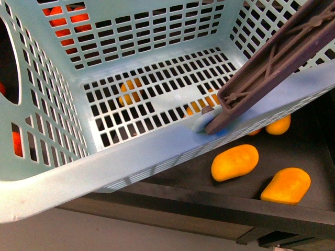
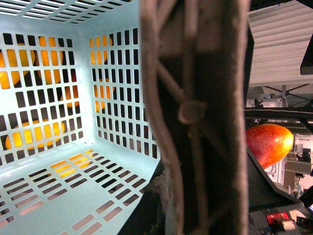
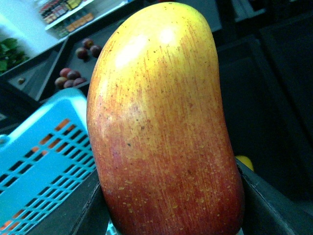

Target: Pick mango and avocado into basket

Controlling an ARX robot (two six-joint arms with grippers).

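The basket (image 1: 131,162) is seen tilted across the upper left of the front view, and its brown handle (image 1: 272,63) crosses the upper right. Yellow fruits (image 1: 234,162) lie on the dark shelf (image 1: 209,196) at lower right. The mango (image 3: 161,122) is held upright in the right tool (image 3: 171,223), outside the basket. The left tool is holding the basket's handle.

The basket (image 1: 131,167) is running off the front view's left and top edges. Orange fruits (image 1: 129,91) under it are showing only through its slots. In the left wrist view a blurred handle (image 2: 195,117) is hiding part of the mango (image 2: 269,143), whose lower end the right wrist view's edge is cutting off.
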